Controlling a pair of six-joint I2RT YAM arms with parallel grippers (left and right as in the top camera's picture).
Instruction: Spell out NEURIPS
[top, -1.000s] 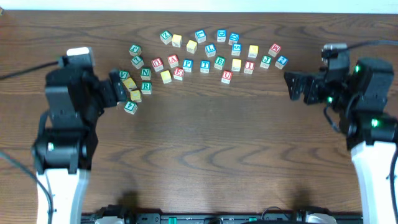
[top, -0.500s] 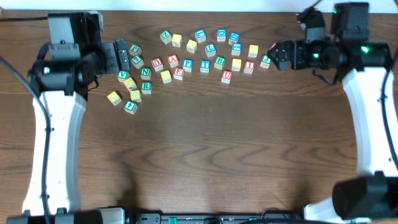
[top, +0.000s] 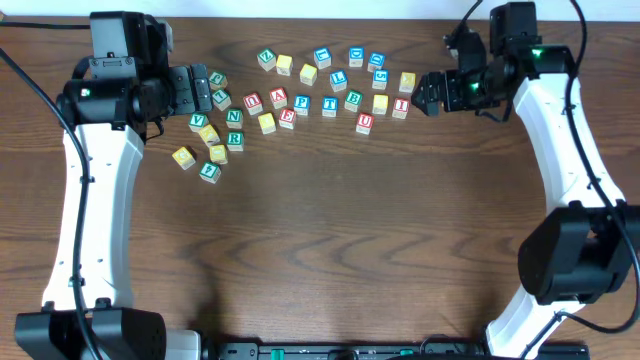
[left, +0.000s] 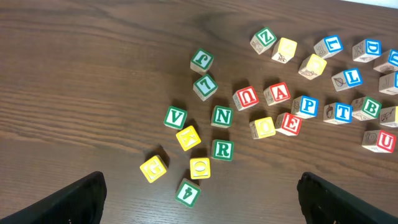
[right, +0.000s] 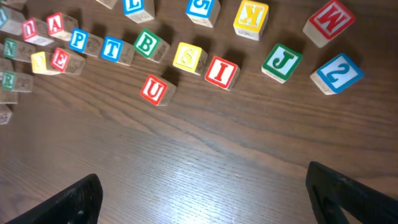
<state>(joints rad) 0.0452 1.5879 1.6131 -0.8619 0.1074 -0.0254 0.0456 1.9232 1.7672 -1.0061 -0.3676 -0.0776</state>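
Two arms hover over the scattered letters, and we see nothing held. The left gripper gapes wide at the 9 o'clock end of the spread. The right gripper gapes wide at the 3 o'clock end.

On the dark wooden desk every wanted letter lies loose and unplaced. The green N wooden cube has the green R cube just at its 6 o'clock. The red E cube sits with the blue P cube at its 1 o'clock. The red I cube stands beside the yellow S cube, with a red U cube alone at their 7 o'clock.

The chief risk, we judge, is a wrong pick. A second red U cube sits by the red A cube, and the S appears faint from overhead. Crowding is the other risk. A plain yellow cube presses against the E. The green V cube and yellow K cube hem in the N, so wide fingers could drag neighbours along. The blue T cube and green B cube sit in the row between the P and the S.
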